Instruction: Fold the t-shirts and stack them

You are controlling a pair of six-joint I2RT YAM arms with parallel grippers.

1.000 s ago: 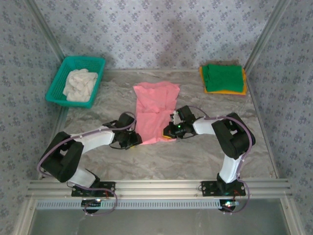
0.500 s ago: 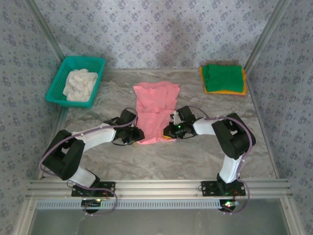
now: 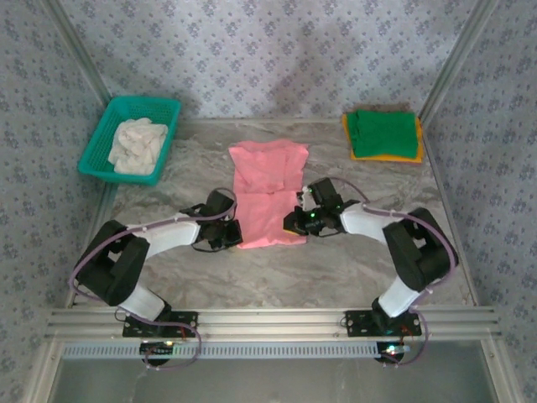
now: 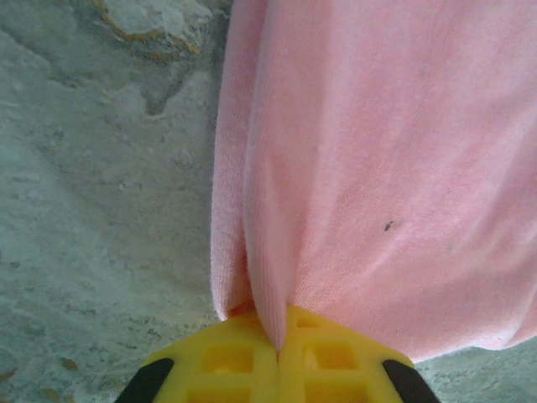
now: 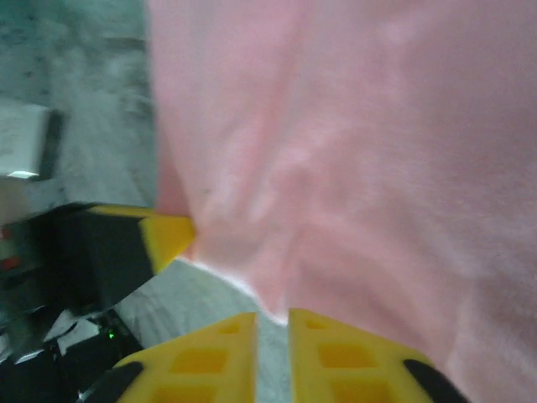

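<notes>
A salmon-pink t-shirt (image 3: 267,189) lies folded lengthwise in the middle of the table. My left gripper (image 3: 236,236) is at its near left corner, and in the left wrist view the yellow fingers (image 4: 222,363) are shut on a pinched fold of the pink hem (image 4: 270,294). My right gripper (image 3: 294,225) sits at the near right corner. Its jaws (image 5: 273,323) stand a narrow gap apart with bare table between them and the pink edge (image 5: 252,285) just past the tips. A folded green t-shirt (image 3: 383,132) rests on an orange-yellow one (image 3: 394,158) at the back right.
A teal mesh basket (image 3: 99,138) holding a crumpled white cloth (image 3: 138,144) stands at the back left. Patterned walls close in the table on three sides. Bare marble surface (image 3: 285,273) runs between the shirt and the arm bases.
My left gripper stayed at the shirt's near left corner and shut on the hem. My right gripper parted its jaws, and the near right corner now lies flatter and wider.
</notes>
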